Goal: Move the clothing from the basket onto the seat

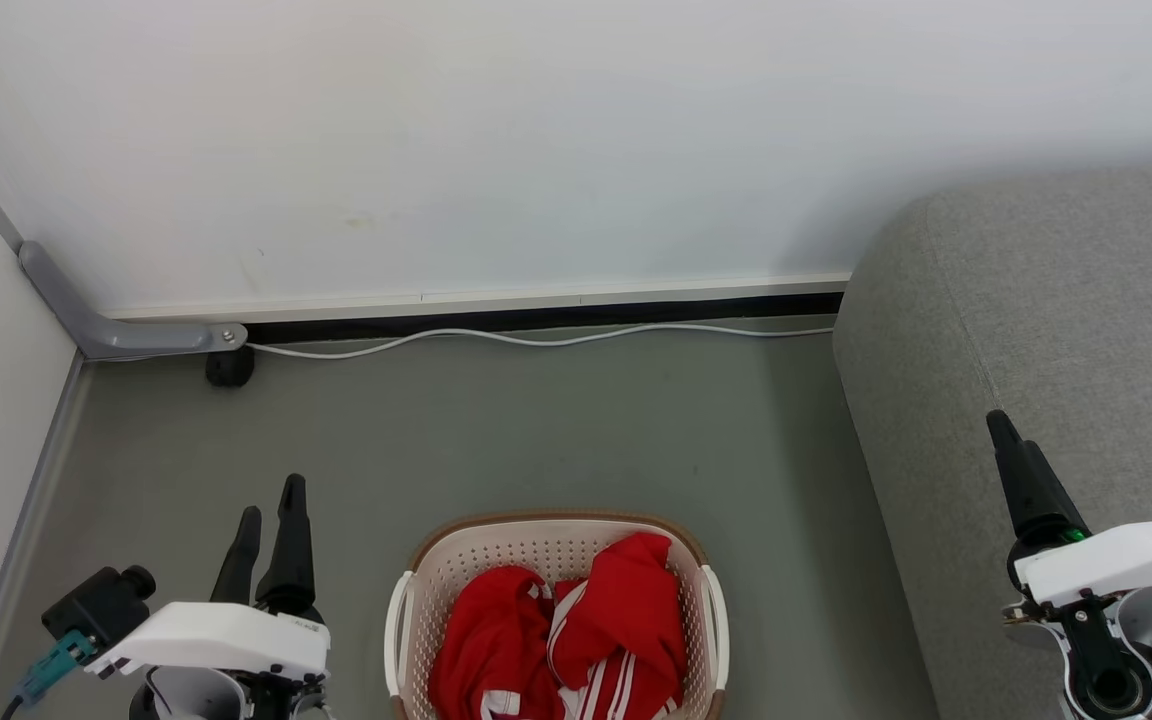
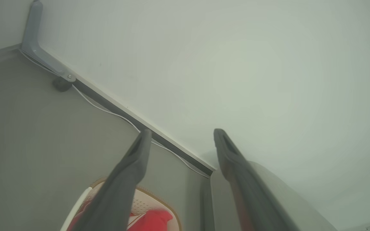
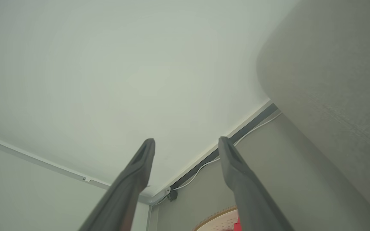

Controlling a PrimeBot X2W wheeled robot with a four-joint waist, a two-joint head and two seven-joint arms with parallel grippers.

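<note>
The basket [image 1: 556,520] stands on the grey floor [image 1: 536,430] low in the middle of my head view, between my two arms, and the clothing [image 1: 576,630] lies inside it: two red garments with white stripes, crumpled side by side, the right one heaped a little higher against the far wall of the basket. The seat [image 1: 1066,330] rises to the right of the basket, apart from it, its rounded grey corner reaching back to the wall. My left fingers [image 1: 288,540] hang over bare floor to the left of the basket, near it but not touching; in my left wrist view they stand spread wide with nothing between them, the basket's rim and a scrap of red showing low behind them. My right fingers [image 3: 236,173] are over the near edge of the seat, and my right wrist view shows them just as wide apart and empty, pointing toward the wall. A white cable [image 1: 536,340] runs along the foot of the wall to a grey bracket [image 1: 116,335] in the left corner
</note>
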